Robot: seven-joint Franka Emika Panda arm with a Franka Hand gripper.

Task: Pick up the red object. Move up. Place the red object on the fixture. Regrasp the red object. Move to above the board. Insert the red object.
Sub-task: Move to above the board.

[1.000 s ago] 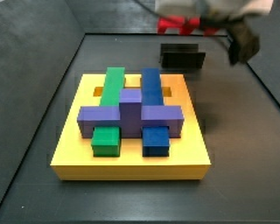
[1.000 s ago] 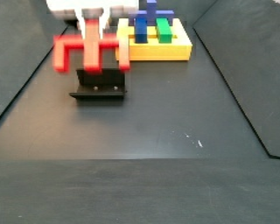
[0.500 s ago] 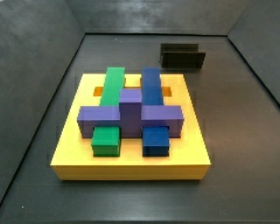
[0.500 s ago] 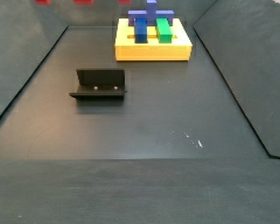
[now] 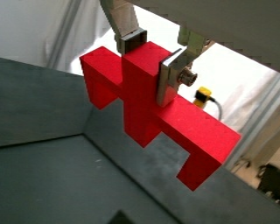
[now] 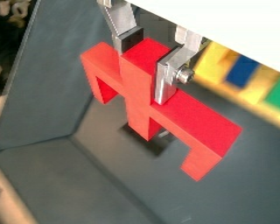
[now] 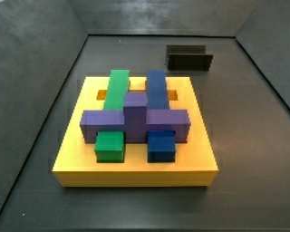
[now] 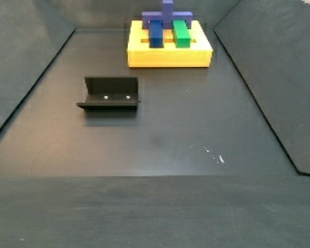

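Since a second ago the tool (image 5: 154, 59) has risen out of both side views, clamping the bright red blocky object (image 5: 149, 105) by its stem; the black fixture (image 8: 109, 94) stands empty, and the yellow slotted board (image 8: 170, 55) awaits insertion.

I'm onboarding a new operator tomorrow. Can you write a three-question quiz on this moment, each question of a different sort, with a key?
1. True or false: the black L-shaped fixture on the dark floor is empty.
2. What is the two-finger pincer shut on in both wrist views?
A. a purple cross block
B. the bright red blocky piece
C. nothing
3. Fill in: in both side views the pincer is ____ of the frame.

Key
1. True: nothing sits on the fixture.
2. B: the silver fingers clamp the red piece's central stem.
3. Out: only the thick yellow slotted board with its blocks and the fixture show.
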